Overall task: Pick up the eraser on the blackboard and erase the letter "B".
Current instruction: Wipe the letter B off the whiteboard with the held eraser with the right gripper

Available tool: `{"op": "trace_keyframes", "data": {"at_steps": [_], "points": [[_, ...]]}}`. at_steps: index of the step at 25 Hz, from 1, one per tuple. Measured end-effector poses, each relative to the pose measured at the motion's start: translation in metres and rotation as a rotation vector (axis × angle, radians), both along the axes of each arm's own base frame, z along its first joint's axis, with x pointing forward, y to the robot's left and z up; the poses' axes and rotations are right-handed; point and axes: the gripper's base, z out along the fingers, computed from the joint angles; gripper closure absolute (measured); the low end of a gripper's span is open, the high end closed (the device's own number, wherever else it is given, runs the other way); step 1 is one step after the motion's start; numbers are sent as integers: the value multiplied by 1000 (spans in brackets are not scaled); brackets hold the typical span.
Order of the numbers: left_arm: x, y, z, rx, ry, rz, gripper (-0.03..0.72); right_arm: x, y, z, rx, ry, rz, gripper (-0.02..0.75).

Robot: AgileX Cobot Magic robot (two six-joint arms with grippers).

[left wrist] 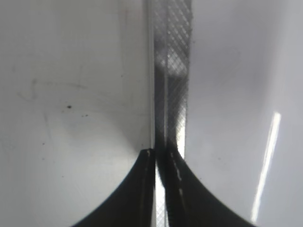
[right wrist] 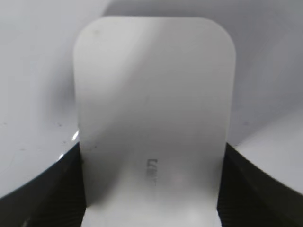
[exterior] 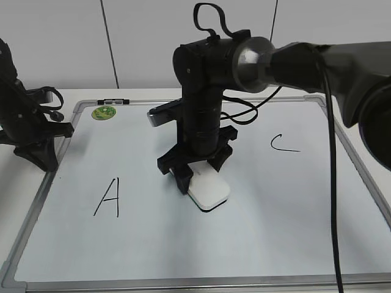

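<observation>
The blackboard [exterior: 275,232] is a white dry-erase board with a grey frame, lying flat. My right gripper [exterior: 201,174] is shut on the white eraser [exterior: 209,192] and presses it on the board's middle, between the black "A" [exterior: 109,198] and the black "C" [exterior: 284,143]. The right wrist view shows the eraser [right wrist: 154,109] between the two dark fingers [right wrist: 151,189]. The letter "B" does not show; the arm and eraser cover that spot. My left gripper [exterior: 43,152] rests at the board's left edge, shut and empty, over the grey frame [left wrist: 173,71].
A round green magnet [exterior: 104,112] sits at the board's far left corner. A small black-and-white strip [exterior: 113,101] lies on the top frame. The right arm's cables [exterior: 244,113] hang over the board's upper middle.
</observation>
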Motion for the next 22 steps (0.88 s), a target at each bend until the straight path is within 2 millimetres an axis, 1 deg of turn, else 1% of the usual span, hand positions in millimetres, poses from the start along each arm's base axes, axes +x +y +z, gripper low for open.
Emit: {"op": "trace_keyframes", "data": {"at_steps": [9, 15, 17, 20, 22], "points": [[0, 0, 0, 0, 0, 0, 645, -25, 33, -1, 51, 43, 53, 211], [0, 0, 0, 0, 0, 0, 645, -32, 41, 0, 107, 84, 41, 211], [0, 0, 0, 0, 2, 0, 645, -32, 42, 3, 114, 79, 42, 211], [0, 0, 0, -5, 2, 3, 645, -31, 36, 15, 82, 28, 17, 211], [0, -1, 0, -7, 2, 4, 645, -25, 25, 37, 71, -41, -14, 211]]}}
